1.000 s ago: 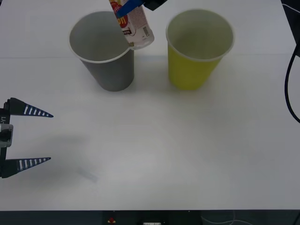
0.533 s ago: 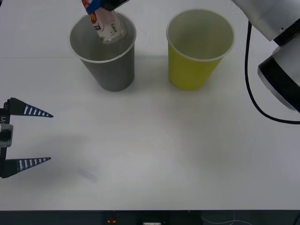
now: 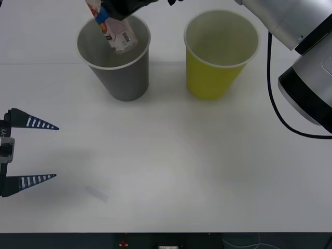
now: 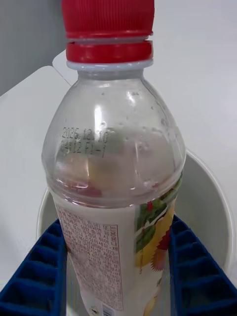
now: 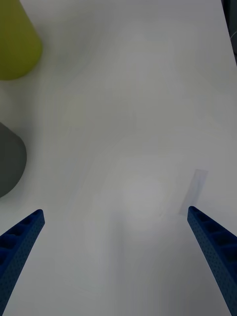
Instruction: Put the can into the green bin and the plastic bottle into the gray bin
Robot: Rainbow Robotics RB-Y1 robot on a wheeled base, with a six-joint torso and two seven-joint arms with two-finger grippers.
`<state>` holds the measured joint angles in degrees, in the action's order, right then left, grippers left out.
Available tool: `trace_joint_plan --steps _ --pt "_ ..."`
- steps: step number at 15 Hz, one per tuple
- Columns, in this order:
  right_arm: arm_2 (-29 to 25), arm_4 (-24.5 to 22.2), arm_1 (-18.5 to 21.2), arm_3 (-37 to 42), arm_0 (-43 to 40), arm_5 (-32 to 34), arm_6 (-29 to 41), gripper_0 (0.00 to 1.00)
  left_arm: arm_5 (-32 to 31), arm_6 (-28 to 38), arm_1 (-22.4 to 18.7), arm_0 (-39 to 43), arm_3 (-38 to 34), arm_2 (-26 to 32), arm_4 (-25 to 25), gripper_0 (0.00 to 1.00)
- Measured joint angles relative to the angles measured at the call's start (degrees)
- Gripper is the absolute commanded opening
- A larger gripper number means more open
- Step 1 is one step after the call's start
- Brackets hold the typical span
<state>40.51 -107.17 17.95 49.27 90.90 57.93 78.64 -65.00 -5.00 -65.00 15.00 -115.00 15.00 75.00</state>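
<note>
With its base already below the rim of the gray bin at the upper left of the front view, the bottle hangs tilted in the right gripper, whose arm reaches in from the upper right of the frame. The green bin stands just to the right of the gray one, apart from it, both upright on the white table. No can is visible here, and the floor of the green bin cannot be made out well enough to say what it holds. The left gripper waits at the lower left edge, fingers spread wide over bare table.

In the right wrist view, blue ribbed fingers clamp the bottle on both sides of its labelled body, red cap toward the top of the frame; the pale rim of the gray bin curves behind it. The bottle's base is cut off at the bottom edge, so how deep it sits is hard to tell.

In the left wrist view, the left fingers stand apart at the bottom corners, with parts of the green bin and gray bin cut off at the left edge.

The step in hand appears to be the drop into the gray bin; the next move likely calls for opening the fingers and lifting clear without tipping the cup.
</note>
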Motion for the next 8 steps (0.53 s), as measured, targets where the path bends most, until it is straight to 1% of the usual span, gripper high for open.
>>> trace_joint_plan --steps 6,8 --pt "0.0 1.2 0.1 0.0 0.0 0.5 -0.9 1.00 0.0 0.0 0.0 0.0 0.0 0.0 0.0 1.00" --pt "-0.1 2.2 1.2 1.4 0.0 0.6 -1.2 1.00 0.0 0.0 0.0 0.0 0.0 0.0 0.0 1.00"
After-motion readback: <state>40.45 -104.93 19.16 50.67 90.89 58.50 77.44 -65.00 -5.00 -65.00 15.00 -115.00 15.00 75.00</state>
